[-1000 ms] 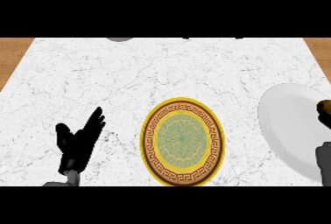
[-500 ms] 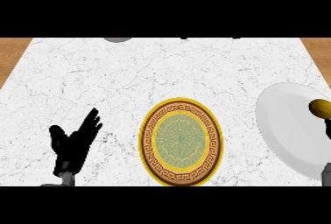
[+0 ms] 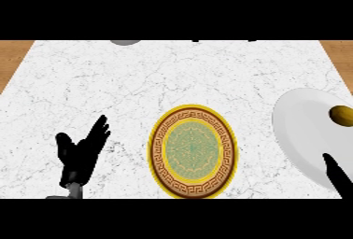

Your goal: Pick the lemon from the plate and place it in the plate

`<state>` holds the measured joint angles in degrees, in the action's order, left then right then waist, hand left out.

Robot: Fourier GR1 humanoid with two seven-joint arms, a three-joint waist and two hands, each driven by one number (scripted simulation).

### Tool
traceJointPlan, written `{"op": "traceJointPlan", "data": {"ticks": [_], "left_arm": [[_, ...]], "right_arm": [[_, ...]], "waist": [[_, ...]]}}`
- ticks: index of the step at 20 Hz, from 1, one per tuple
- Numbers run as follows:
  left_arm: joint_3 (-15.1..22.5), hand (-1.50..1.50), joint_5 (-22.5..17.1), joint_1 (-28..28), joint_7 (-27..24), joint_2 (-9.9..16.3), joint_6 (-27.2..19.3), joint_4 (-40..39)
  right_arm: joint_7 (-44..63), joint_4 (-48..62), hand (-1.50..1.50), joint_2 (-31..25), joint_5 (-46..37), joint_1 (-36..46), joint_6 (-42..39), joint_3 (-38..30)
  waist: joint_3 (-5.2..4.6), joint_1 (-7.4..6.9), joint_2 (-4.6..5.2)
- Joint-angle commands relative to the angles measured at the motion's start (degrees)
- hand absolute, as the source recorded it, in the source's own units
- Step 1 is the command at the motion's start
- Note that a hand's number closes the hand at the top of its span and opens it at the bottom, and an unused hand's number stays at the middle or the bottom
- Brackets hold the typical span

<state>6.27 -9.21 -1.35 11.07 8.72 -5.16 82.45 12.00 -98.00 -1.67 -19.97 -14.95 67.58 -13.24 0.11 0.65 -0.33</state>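
**Inspector:** Fingers first. The right hand (image 3: 338,175) shows only as a dark tip at the lower right edge, lying over the rim of the plain white round plate (image 3: 303,135); whether its fingers are spread or curled I cannot tell. The left hand (image 3: 81,151) rests at lower left, fingers straight and spread, holding nothing.

**Clerk:** And the lemon?

**Inspector:** The small yellow-brown lemon (image 3: 341,115) lies on the white plate, near its far right side, apart from the hand. The gold-rimmed patterned round plate (image 3: 195,151) at the middle of the white marble worktop (image 3: 103,84) carries nothing.

**Clerk:** Step in hand?

**Inspector:** In my judgement, the withdrawal from the lemon. The next move calls for the right hand to draw further back and leave it on the plate.
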Motion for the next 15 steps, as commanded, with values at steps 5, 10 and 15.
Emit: {"op": "traceJointPlan", "data": {"ticks": [5,10,15], "left_arm": [[-0.14,0.0,0.91,-1.58,2.82,-0.01,0.33,3.16],[-0.3,0.0,2.07,0.17,3.29,-0.7,-0.13,1.99],[-0.84,0.0,2.93,0.01,-2.33,-1.89,1.59,-3.27]], "right_arm": [[-2.98,-7.94,-1.5,1.64,0.74,-16.86,5.34,14.28],[0.24,-8.27,-1.5,1.66,-4.63,-21.6,12.61,24.4],[-0.98,-4.79,-1.5,1.66,-4.56,-20.05,15.61,26.87]], "waist": [[-0.12,-0.32,0.26],[-0.15,-0.42,0.36],[-0.14,-0.39,0.37]]}}
